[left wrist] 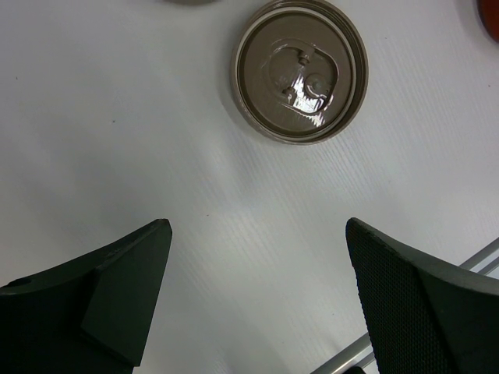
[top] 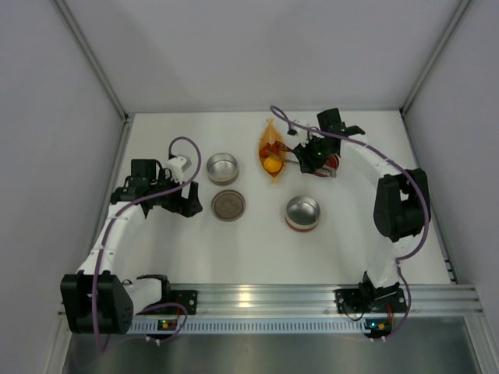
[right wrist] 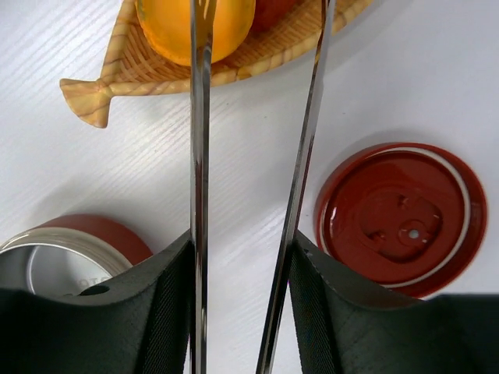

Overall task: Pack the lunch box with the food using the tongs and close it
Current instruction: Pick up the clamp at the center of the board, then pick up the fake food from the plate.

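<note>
My right gripper [right wrist: 242, 253] is partly closed on the slim silver tongs [right wrist: 199, 156], one finger pressing on the outside of each arm. The tongs reach out over the orange leaf-shaped dish [right wrist: 132, 70], and their tips run off the top of the right wrist view. An orange-yellow piece of food [right wrist: 195, 27] and a red piece [right wrist: 273, 9] lie in that dish [top: 270, 148]. From above, the right gripper [top: 312, 156] sits just right of the dish. The left gripper [left wrist: 257, 234] hangs open over bare table, short of a brown lid [left wrist: 300, 70].
An open steel tin [top: 222, 167] stands behind the brown lid [top: 228, 205]. A second steel tin with a red base [top: 302, 213] stands mid-table. A red lid [right wrist: 401, 218] lies upside down beside the right gripper. White walls enclose the table.
</note>
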